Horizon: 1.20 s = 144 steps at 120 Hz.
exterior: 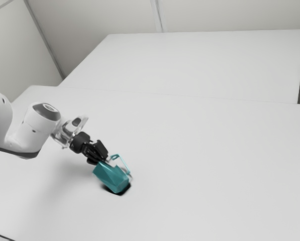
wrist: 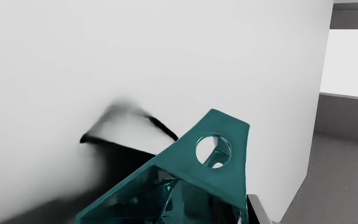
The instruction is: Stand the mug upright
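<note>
The jaws of the one black gripper (exterior: 103,155) are clamped on a mug. Pale walls (exterior: 84,22) rise around two broad white surfaces: the nearer tabletop (exterior: 215,160), and a second white surface (exterior: 200,60) beyond it. One white arm (exterior: 36,125) reaches in from the exterior view's left, bent down toward the nearer top.

At the end of that reach there's the one mug (exterior: 111,177), teal and many-sided, right at the gripper. It leans well over instead of standing upright, its mouth toward the gripper and its base slanting away toward the exterior view's right. A dark shadow (exterior: 107,189) lies by its lower end; whether the base touches the tabletop, I honestly can't say.

That mug is the single container around. Its inside shows angled, glossy teal walls going dark deeper in. It has one handle (wrist: 225,124), and a round hole (wrist: 213,151) opens through the flat teal part beside the rim.
</note>
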Available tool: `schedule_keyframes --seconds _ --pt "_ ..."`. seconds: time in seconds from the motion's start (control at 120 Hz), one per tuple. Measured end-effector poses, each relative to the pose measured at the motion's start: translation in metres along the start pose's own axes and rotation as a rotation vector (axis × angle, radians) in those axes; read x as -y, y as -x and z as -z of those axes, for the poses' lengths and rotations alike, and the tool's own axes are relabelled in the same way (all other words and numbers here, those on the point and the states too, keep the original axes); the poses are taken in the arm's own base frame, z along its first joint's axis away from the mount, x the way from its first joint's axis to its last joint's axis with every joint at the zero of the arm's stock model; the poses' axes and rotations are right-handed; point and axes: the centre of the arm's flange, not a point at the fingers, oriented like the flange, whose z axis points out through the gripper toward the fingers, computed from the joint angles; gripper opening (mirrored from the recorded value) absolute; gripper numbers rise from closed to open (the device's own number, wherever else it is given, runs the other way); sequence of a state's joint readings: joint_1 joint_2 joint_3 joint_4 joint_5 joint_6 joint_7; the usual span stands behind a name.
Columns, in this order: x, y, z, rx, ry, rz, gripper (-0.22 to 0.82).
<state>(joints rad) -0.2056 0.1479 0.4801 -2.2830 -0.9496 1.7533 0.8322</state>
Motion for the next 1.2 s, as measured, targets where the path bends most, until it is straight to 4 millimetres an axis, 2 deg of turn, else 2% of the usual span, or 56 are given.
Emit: schedule_keyframes --seconds 0.142,0.375,0.508,0.633,0.792,0.975,1.117,1.2 --pt "-0.016 -0.002 -0.001 -0.001 0.007 -0.02 -0.17" --pt "-0.059 -0.004 -0.001 0.002 0.017 -0.065 -0.18" --pt "-0.068 -0.005 0.001 -0.006 -0.007 -0.064 -0.18" --pt "-0.075 -0.012 0.007 -0.022 -0.087 -0.076 -0.18" --pt "-0.093 -0.031 0.024 -0.039 -0.224 -0.111 -0.18" --pt "-0.098 -0.041 0.024 -0.043 -0.371 -0.111 -0.18" --pt "-0.124 -0.056 0.03 -0.033 -0.533 -0.161 -0.18" --pt "-0.135 -0.061 0.026 -0.015 -0.614 -0.172 -0.18"
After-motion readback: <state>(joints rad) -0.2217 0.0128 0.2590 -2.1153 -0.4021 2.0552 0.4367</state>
